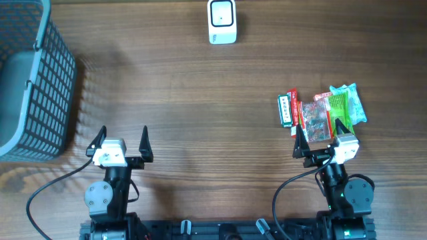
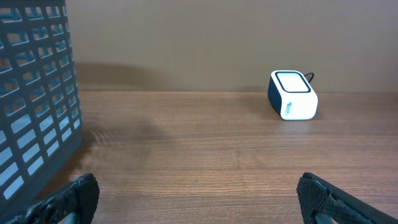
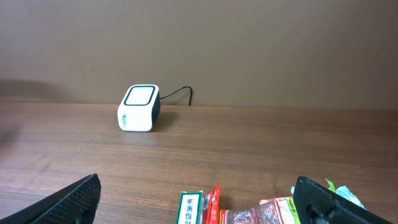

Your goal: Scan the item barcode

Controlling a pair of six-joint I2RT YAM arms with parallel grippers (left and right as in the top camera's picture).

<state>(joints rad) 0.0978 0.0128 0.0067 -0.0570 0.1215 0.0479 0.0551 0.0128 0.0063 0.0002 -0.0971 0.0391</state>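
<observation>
We note: desk (image 1: 200, 100) matt wood grain; scanner (image 1: 222, 21) smooth white plastic; basket (image 1: 57, 87) grey moulded plastic; snack packets (image 1: 317, 115) glossy film.

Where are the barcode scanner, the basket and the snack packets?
barcode scanner (image 1: 221, 14), overhead view, on its white top window.
basket (image 1: 57, 87), overhead view, on its mesh side wall.
snack packets (image 1: 315, 115), overhead view, on the red packet mid-pile.

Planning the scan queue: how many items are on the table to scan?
5, in one pile at the right gripper: green-white box leftmost, thin red pack beside it, speckled red bag, green pack, blue pack rightmost. They overlap; more may hide.
</observation>
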